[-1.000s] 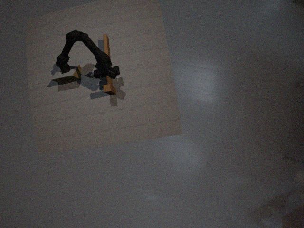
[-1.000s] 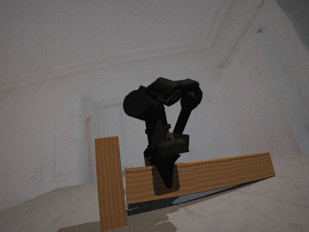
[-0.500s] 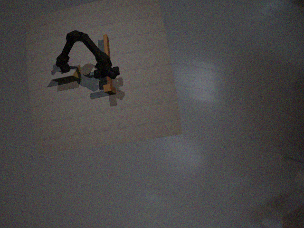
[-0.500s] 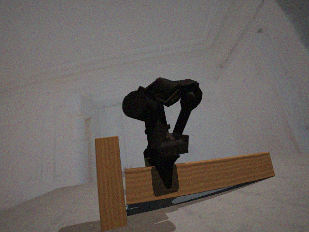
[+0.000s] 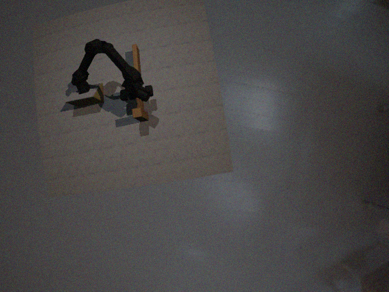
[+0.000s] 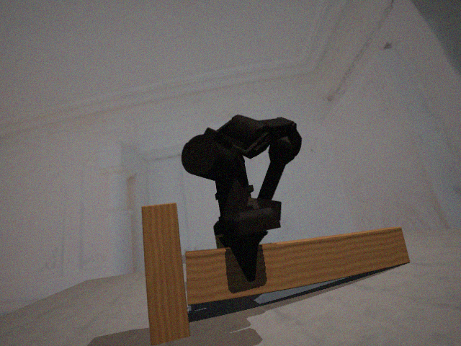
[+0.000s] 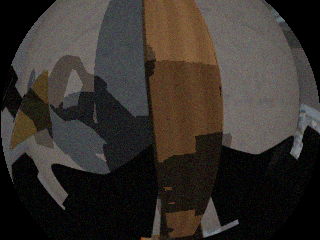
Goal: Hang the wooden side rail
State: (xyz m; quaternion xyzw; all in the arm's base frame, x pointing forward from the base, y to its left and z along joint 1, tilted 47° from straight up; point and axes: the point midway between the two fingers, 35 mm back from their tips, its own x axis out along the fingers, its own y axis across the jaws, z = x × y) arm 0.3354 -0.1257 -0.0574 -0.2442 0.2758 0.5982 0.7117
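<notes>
The wooden side rail (image 5: 135, 58) (image 6: 327, 254) (image 7: 182, 42) slopes, its near end raised above the table and its far end low, at the table in the exterior view. My gripper (image 5: 137, 98) (image 6: 251, 273) (image 7: 178, 144) is shut on the rail, nearer its raised end. The headboard post (image 5: 140, 114) (image 6: 163, 272) stands upright just beyond that end. In the exterior view a very narrow gap shows between rail end and post. The steel hooks, the slot and the pins are hidden in all views, so I cannot tell whether the hooks sit on the pins.
An angled yellow and dark object (image 5: 98, 94) (image 7: 32, 117) stands beside the arm's base, to the left of the rail in the top view. The arm arches from its base over to the rail. Shadows fall around the rail and post on the light tabletop (image 5: 175, 125).
</notes>
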